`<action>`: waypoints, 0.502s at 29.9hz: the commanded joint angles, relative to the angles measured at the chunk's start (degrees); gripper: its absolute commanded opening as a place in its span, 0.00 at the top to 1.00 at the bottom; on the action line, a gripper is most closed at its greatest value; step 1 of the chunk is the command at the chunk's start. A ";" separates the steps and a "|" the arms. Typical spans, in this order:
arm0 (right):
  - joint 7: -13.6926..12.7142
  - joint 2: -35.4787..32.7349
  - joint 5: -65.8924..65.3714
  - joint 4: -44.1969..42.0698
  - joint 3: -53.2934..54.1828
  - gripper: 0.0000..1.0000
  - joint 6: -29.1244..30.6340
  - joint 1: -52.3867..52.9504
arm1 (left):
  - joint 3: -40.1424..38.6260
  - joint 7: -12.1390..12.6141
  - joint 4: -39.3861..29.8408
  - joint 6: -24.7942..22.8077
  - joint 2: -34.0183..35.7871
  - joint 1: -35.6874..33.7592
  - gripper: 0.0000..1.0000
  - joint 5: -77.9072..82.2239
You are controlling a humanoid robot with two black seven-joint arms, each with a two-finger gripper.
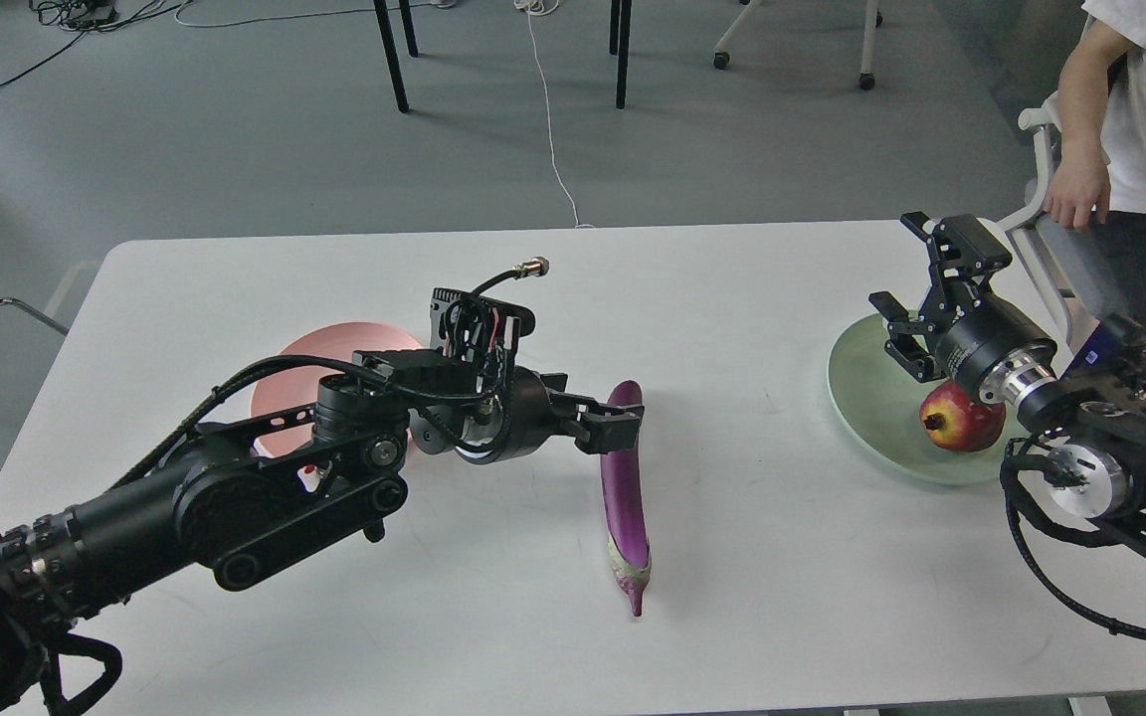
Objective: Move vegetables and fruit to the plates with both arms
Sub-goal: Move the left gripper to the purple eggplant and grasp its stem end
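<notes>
The purple eggplant lies lengthwise on the white table at the centre. My left gripper is at the eggplant's far end with its fingers slightly apart; one finger overlaps that end. The eggplant rests on the table. The salmon pink plate sits behind my left wrist, mostly hidden. The dark-red pomegranate rests in the mint green plate at the right. My right gripper hovers open and empty over that plate's far side. The chili pepper and the yellow-green fruit are out of view.
A person sits on a chair at the table's far right corner, one hand on its armrest. Chair and table legs and a white cable are on the floor beyond the table.
</notes>
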 commanded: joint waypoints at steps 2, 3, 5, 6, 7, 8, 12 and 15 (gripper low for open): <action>0.00 0.04 1.25 -0.80 5.93 0.02 0.40 0.18 | 0.11 0.14 5.18 -0.12 -2.37 -0.75 0.00 0.68; 0.00 0.04 2.38 -0.89 6.81 0.02 0.66 0.18 | 0.19 0.06 5.45 -0.20 -2.55 -0.84 0.00 0.77; 0.00 -0.05 6.50 -1.50 7.26 0.02 1.54 0.18 | 1.07 0.14 5.54 -0.20 -3.16 -0.84 0.00 0.77; 0.00 -0.05 7.74 -1.59 7.43 0.02 2.15 0.09 | 1.51 0.14 5.54 -0.20 -3.16 -0.84 0.00 0.77; 0.00 -0.22 8.28 -1.68 7.52 0.02 2.94 -0.08 | 2.04 0.23 5.54 -0.20 -3.25 -0.75 0.00 0.86; 0.00 -0.40 8.28 -1.77 7.43 0.01 3.73 -0.35 | 2.48 0.32 5.54 -0.20 -3.34 -0.58 0.00 0.86; 0.00 -0.58 8.19 -1.68 7.35 0.01 6.37 -2.81 | 3.18 0.67 5.54 -0.20 -4.22 -0.14 0.00 0.95; 0.00 -0.58 8.11 -1.86 6.91 0.01 8.83 -2.98 | 3.18 1.28 5.54 -0.20 -5.97 0.13 0.00 1.65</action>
